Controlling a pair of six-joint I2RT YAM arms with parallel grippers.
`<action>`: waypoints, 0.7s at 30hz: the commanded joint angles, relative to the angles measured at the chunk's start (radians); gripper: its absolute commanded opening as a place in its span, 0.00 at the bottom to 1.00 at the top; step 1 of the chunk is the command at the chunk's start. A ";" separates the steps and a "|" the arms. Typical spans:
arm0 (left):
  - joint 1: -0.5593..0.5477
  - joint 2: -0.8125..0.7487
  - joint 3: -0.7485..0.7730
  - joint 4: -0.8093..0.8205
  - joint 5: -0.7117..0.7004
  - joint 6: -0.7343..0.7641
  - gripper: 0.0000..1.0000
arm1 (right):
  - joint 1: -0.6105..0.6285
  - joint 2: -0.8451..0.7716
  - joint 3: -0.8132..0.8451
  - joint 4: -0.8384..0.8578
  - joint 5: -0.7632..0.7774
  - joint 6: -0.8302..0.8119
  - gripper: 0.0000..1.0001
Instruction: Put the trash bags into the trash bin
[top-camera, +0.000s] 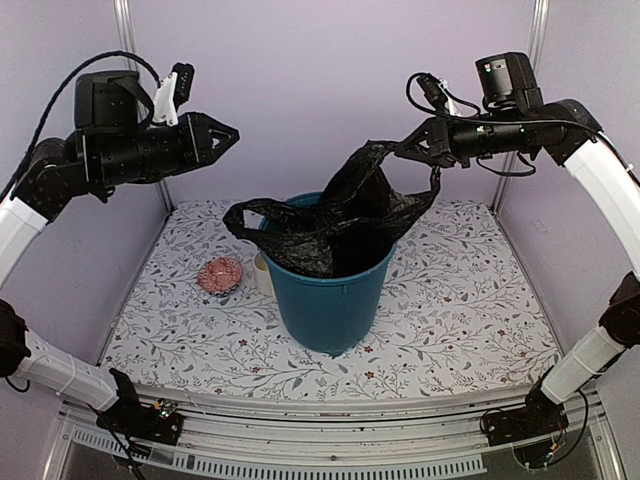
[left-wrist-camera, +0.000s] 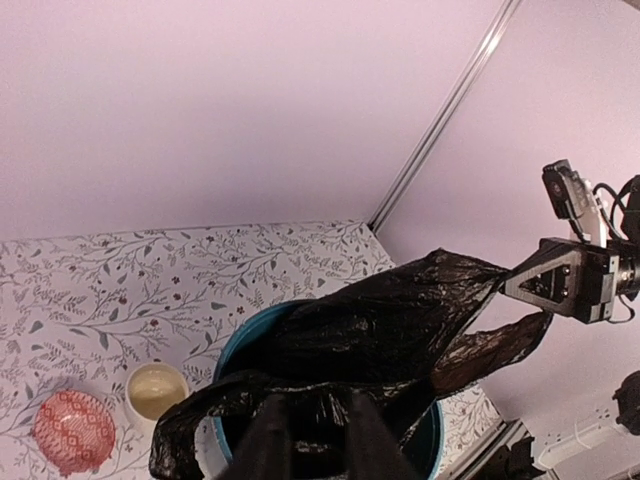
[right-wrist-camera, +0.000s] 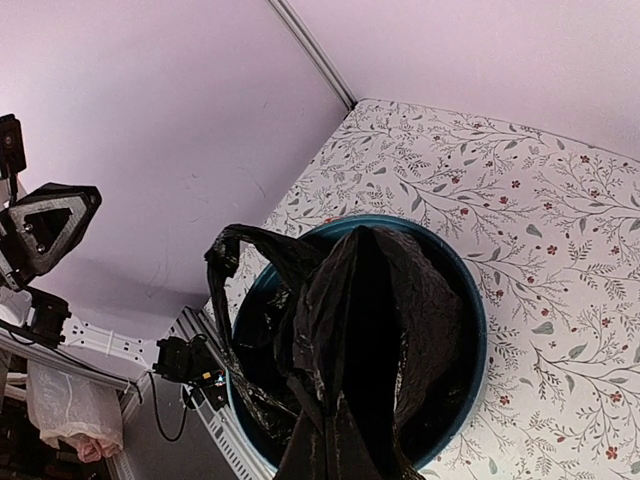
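The black trash bag (top-camera: 360, 205) hangs stretched up out of the teal trash bin (top-camera: 330, 300), its lower part inside and one handle loop draped over the left rim. My right gripper (top-camera: 412, 150) is shut on the bag's top corner, high above and right of the bin. In the right wrist view the bag (right-wrist-camera: 370, 320) rises to the bottom edge, where the shut fingertips grip it. My left gripper (top-camera: 232, 131) hovers high at the left, apart from the bag. Its fingers (left-wrist-camera: 270, 440) stand slightly apart with nothing between them, above the bag (left-wrist-camera: 400, 320) and the bin (left-wrist-camera: 235, 340).
A cream mug (top-camera: 262, 270) stands against the bin's left side, with a red patterned bowl (top-camera: 220, 274) just left of it. Purple walls with metal posts enclose the floral table (top-camera: 470, 300) on three sides.
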 joint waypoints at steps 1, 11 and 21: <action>0.027 0.083 0.183 -0.335 0.046 -0.078 0.50 | 0.002 -0.012 0.011 0.041 -0.011 0.037 0.02; 0.128 0.058 0.036 -0.472 0.258 -0.104 0.83 | 0.001 -0.018 -0.050 0.082 -0.020 0.034 0.02; 0.239 -0.033 -0.243 -0.228 0.421 -0.131 0.78 | 0.000 0.008 -0.047 0.098 -0.033 0.018 0.02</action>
